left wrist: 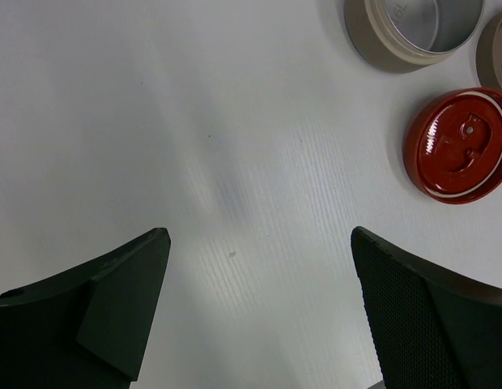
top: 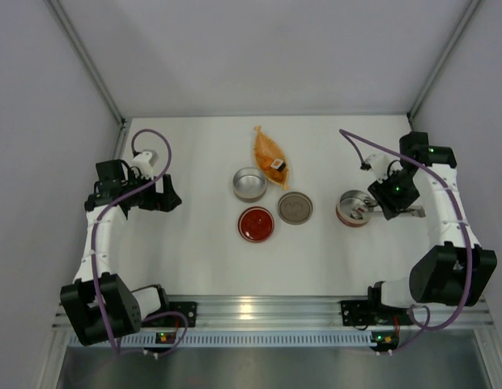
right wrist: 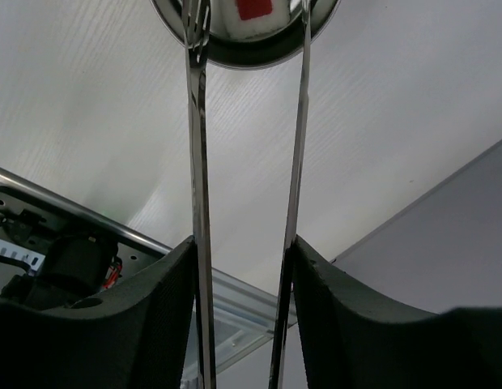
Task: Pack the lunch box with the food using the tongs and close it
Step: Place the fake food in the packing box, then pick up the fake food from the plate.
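Note:
My right gripper (top: 387,207) (right wrist: 243,243) is shut on the silver tongs (right wrist: 198,162), one finger pressing on each arm. The tongs' arms stand apart, and their tips reach over a round steel lunch box tin (top: 352,208) (right wrist: 259,53) at the right. Inside that tin lies a pale food piece (right wrist: 247,12) with a red patch. Another cube of food (top: 276,165) sits on the orange leaf dish (top: 265,148). An empty steel tin (top: 250,184) (left wrist: 417,28), a red lid (top: 257,224) (left wrist: 460,144) and a grey lid (top: 295,207) lie mid-table. Far left, my left gripper (top: 166,197) (left wrist: 259,235) is open and holds nothing.
White walls with metal corner posts close in the table on three sides. An aluminium rail (top: 259,312) carrying both arm bases runs along the near edge. The right arm's purple cable (top: 372,146) loops above the right-hand tin.

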Controlling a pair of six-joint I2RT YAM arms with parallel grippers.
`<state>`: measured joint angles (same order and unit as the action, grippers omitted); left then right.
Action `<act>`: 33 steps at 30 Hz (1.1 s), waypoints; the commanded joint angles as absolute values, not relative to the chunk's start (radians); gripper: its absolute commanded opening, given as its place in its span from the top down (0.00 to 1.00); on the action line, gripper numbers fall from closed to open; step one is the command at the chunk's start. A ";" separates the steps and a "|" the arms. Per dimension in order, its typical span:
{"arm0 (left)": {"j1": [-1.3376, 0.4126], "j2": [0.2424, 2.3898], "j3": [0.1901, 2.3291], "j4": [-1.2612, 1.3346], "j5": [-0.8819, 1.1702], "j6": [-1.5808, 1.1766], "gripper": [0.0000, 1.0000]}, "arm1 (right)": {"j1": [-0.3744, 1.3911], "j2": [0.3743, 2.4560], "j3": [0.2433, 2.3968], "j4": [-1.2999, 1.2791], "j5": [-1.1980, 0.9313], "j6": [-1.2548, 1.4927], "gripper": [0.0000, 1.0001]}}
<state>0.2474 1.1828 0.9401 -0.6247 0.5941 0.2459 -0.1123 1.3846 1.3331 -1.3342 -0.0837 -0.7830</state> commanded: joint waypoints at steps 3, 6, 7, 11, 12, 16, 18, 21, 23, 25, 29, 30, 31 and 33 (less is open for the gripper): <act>0.252 1.189 0.942 -0.594 0.617 0.253 0.02 | -0.127 1.381 1.368 -1.506 -0.078 -0.788 0.50; 0.252 1.187 0.942 -0.594 0.617 0.252 0.02 | -0.127 1.381 1.374 -1.505 -0.080 -0.788 0.49; 0.252 1.189 0.942 -0.592 0.618 0.253 0.02 | -0.127 1.381 1.377 -1.506 -0.080 -0.787 0.49; 0.252 1.186 0.943 -0.595 0.620 0.253 0.02 | -0.126 1.379 1.437 -1.506 -0.103 -0.773 0.51; 0.252 1.186 0.943 -0.595 0.621 0.253 0.02 | -0.126 1.376 1.456 -1.506 -0.112 -0.772 0.51; 0.252 1.184 0.948 -0.598 0.624 0.253 0.02 | -0.126 1.371 1.548 -1.506 -0.169 -0.761 0.53; 0.252 1.184 0.950 -0.600 0.626 0.256 0.02 | -0.124 1.373 1.601 -1.506 -0.207 -0.747 0.54; 0.253 1.187 0.951 -0.598 0.627 0.255 0.02 | -0.126 1.374 1.673 -1.506 -0.290 -0.726 0.55; 0.252 1.190 0.951 -0.594 0.632 0.250 0.02 | -0.126 1.387 1.731 -1.505 -0.371 -0.694 0.55; 0.252 1.200 0.959 -0.592 0.644 0.241 0.02 | -0.109 1.429 1.800 -1.497 -0.414 -0.639 0.56; 0.252 1.218 0.973 -0.592 0.663 0.235 0.02 | -0.008 1.485 1.841 -1.418 -0.431 -0.568 0.57; 0.252 1.219 0.977 -0.598 0.664 0.236 0.02 | 0.077 1.502 1.841 -1.399 -0.419 -0.561 0.58; 0.252 1.221 0.980 -0.601 0.667 0.239 0.02 | 0.112 1.511 1.842 -1.379 -0.402 -0.555 0.58; 0.250 1.220 0.983 -0.604 0.666 0.248 0.02 | 0.164 1.552 1.853 -1.332 -0.353 -0.549 0.58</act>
